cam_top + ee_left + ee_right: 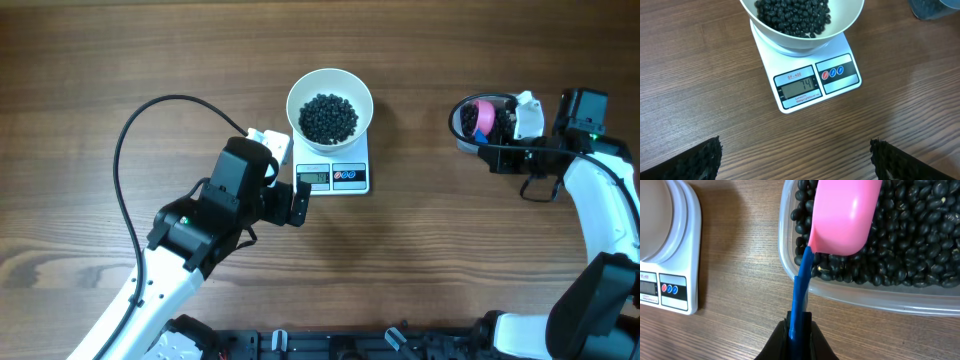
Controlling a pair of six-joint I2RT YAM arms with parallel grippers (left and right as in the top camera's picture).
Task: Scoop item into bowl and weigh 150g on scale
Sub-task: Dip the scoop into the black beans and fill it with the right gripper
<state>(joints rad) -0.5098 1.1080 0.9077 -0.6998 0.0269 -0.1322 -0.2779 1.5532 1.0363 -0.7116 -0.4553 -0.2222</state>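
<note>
black fingers of the right gripper point(799, 330) sit nearest the lens, pinched tight on the thin blue handle point(801, 285) of the pink scoop point(845, 215), whose head rests over the beans point(910, 255) in the clear tub point(840, 292). the left gripper point(797, 160) hangs just in front of the scale point(790, 107) with its jaws spread wide and holding nothing.

the white bowl point(800, 42) stands on the scale and holds a dark heap of beans point(790, 15). the display point(799, 88) reads 74, so i judge the weighing roughly half done.

risks, as i see them:
- the tub and bowl are well apart on the table point(100, 60), so a heaped scoop could shed beans on the way across.
- the handle is narrow, so a loaded scoop might twist in the grip and tip early.
- a full scoop tipped in at once could overshoot the target. smaller pours seem safer near the end.
- the open left fingers are near the scale, and a nudge would upset the reading or shift the bowl.

count: one scale with three small buttons point(825, 74), one bowl, one tub, one scoop, two grippers. the beans are too many to count.
</note>
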